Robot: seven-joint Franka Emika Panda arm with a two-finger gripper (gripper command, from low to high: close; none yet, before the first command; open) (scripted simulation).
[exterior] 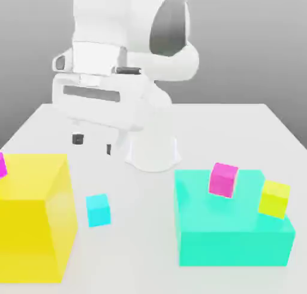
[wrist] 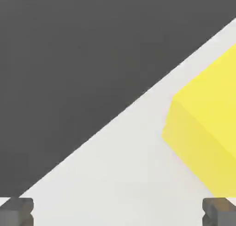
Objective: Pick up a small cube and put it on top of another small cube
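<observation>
The small cube (exterior: 98,209), plain cyan, sits on the white table (exterior: 240,131) between the two big blocks, toward the exterior view's left. My gripper (exterior: 93,144) hangs high over the table behind it, well apart from it, open with nothing between its dark fingertips (exterior: 77,139). In the hand view the gripper (wrist: 117,213) shows two fingertips (wrist: 16,212) spread wide over bare table. A small magenta cube (exterior: 223,179) and a small yellow cube (exterior: 274,198) rest on top of the large cyan block (exterior: 231,239).
A large yellow block (exterior: 33,221) stands at the exterior view's left, with a bit of magenta (exterior: 2,165) at its top edge; the hand view catches the yellow block (wrist: 207,128) too. The arm's white base (exterior: 153,149) stands mid-table.
</observation>
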